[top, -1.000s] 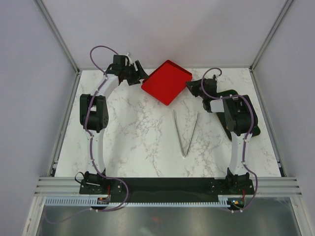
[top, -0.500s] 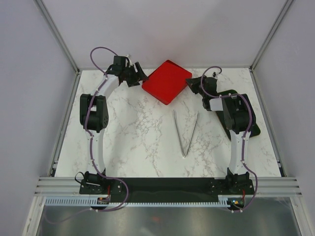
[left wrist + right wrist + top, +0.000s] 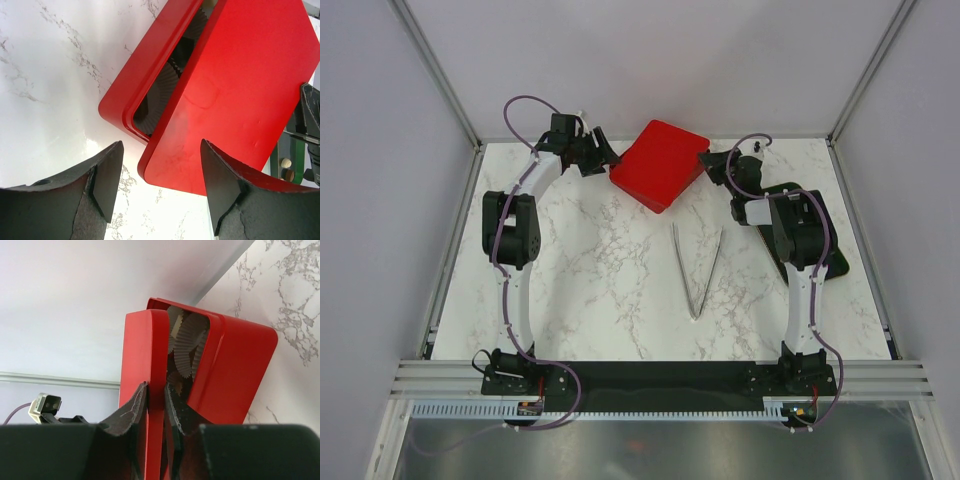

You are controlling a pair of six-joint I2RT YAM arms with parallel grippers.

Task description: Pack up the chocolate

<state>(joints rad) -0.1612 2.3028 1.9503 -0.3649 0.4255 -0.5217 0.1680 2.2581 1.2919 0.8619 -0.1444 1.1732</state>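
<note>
A red box (image 3: 131,82) lies at the back of the table with pleated paper cups (image 3: 189,342) inside. Its red lid (image 3: 660,162) sits tilted over it, partly covering the opening. My right gripper (image 3: 156,387) is shut on the lid's edge (image 3: 150,345), one finger inside and one outside. My left gripper (image 3: 161,150) is open just off the lid's near corner, touching nothing. In the left wrist view, two small tan and brown chocolate pieces (image 3: 286,168) show at the far right, in a green tray. No chocolate shows inside the box.
Long metal tweezers (image 3: 697,265) lie in a V at mid-table. A dark green tray (image 3: 837,262) sits under the right arm at the right side. The enclosure's back wall stands close behind the box.
My right gripper has raised the lid's edge a little, turning it further over the box. The left jaws have narrowed slightly but stay open.
</note>
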